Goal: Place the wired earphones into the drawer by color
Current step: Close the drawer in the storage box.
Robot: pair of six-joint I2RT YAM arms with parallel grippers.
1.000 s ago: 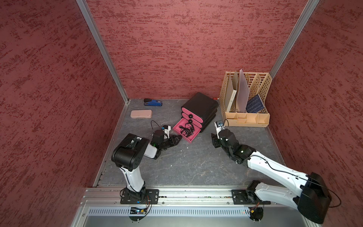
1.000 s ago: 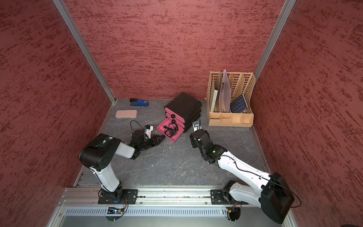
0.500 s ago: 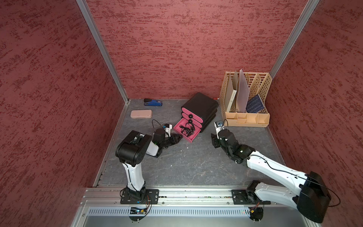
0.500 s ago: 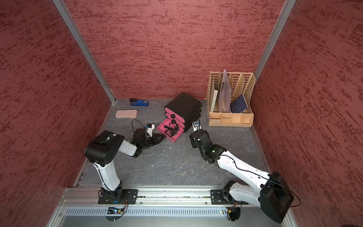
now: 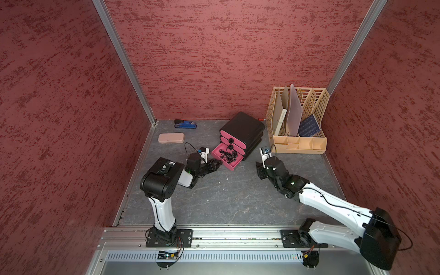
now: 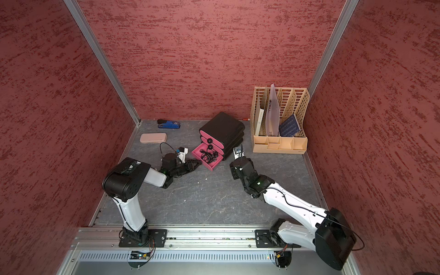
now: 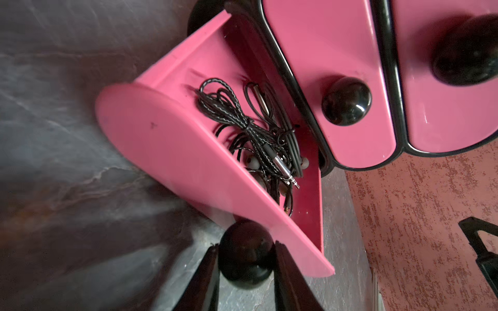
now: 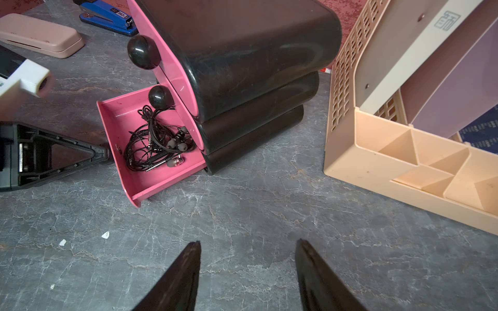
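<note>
**Left gripper on the bottom drawer's knob, black earphones inside**

From my station, the left wrist view shows the left gripper [image 7: 245, 244] clamped on the black knob [image 7: 245, 259] of the pink bottom drawer [image 7: 175, 150], with one finger pressed against each side of it. That drawer stands pulled out of the black drawer unit [image 5: 245, 123] over the desk [image 5: 238, 195]. I see the black earphones [image 8: 156, 145] lying in it as a tangled bundle, earbuds and a jack plug showing. The two drawers above it are closed. My right gripper [image 8: 249, 241] hangs over bare desk in front of the unit, its jaws apart and holding nothing.
</note>
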